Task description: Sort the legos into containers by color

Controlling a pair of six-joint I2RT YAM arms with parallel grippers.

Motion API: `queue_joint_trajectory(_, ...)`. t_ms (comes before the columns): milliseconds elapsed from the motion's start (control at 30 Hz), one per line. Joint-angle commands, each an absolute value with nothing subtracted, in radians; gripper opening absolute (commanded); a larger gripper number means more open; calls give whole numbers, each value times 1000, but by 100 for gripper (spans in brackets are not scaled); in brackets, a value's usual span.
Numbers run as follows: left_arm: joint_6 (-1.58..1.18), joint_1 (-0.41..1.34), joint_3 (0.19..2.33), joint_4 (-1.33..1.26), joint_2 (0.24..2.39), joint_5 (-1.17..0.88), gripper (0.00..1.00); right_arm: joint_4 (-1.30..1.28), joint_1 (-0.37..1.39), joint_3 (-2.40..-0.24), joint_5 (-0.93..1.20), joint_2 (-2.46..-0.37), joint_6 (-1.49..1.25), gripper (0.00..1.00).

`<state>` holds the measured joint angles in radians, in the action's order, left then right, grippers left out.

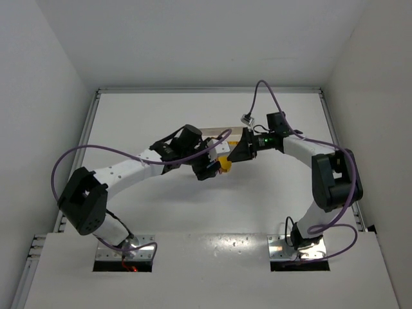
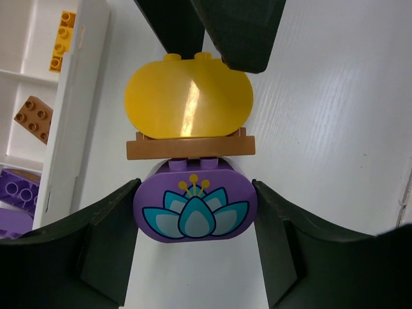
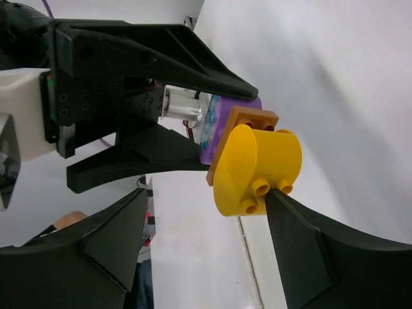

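Observation:
Three legos are stuck together in a stack held above the table: a rounded purple lego [image 2: 195, 209] with a blue flower print, a thin brown plate [image 2: 190, 147] and a rounded yellow lego [image 2: 188, 100]. My left gripper [image 2: 194, 193] is shut on the purple lego, one finger on each side. My right gripper [image 3: 209, 196] is open around the yellow lego [image 3: 257, 167]; one finger touches its studded side and the other stands apart. In the top view both grippers meet at the yellow lego [image 1: 224, 165], in front of the containers.
The white tray's wall [image 2: 77, 96] runs along the left of the left wrist view. Its compartments hold a yellow-orange brick [image 2: 62, 40], a brown brick [image 2: 34, 118] and a purple brick [image 2: 19, 193]. White table lies below the stack.

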<state>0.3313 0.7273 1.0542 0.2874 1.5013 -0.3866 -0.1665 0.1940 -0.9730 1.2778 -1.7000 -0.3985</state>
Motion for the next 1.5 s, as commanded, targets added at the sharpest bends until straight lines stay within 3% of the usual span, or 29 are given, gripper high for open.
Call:
queue_joint_trajectory(0, 318, 739, 1112, 265, 1460, -396, 7, -189, 210, -1017, 1269, -1700, -341, 74)
queue_joint_trajectory(300, 318, 739, 1114, 275, 1442, -396, 7, -256, 210, -1060, 1259, -1730, -290, 73)
queue_joint_trajectory(433, 318, 739, 1101, 275, 1433, -396, 4, -256, 201, -1060, 1259, -1721, -290, 64)
queue_joint_trajectory(900, 328, 719, 1052, 293, 1390, -376, 4, -247, 183, -1022, 1232, -1657, -281, 56)
queue_joint_trajectory(1167, 328, 569, 1017, 302, 1379, -356, 4, -225, 173, -982, 1213, -1618, -293, 56)
queue_joint_trajectory(1467, 295, 417, 1222, 281, 1606, -331, 7, -225, 173, -982, 1213, -1618, -293, 56)
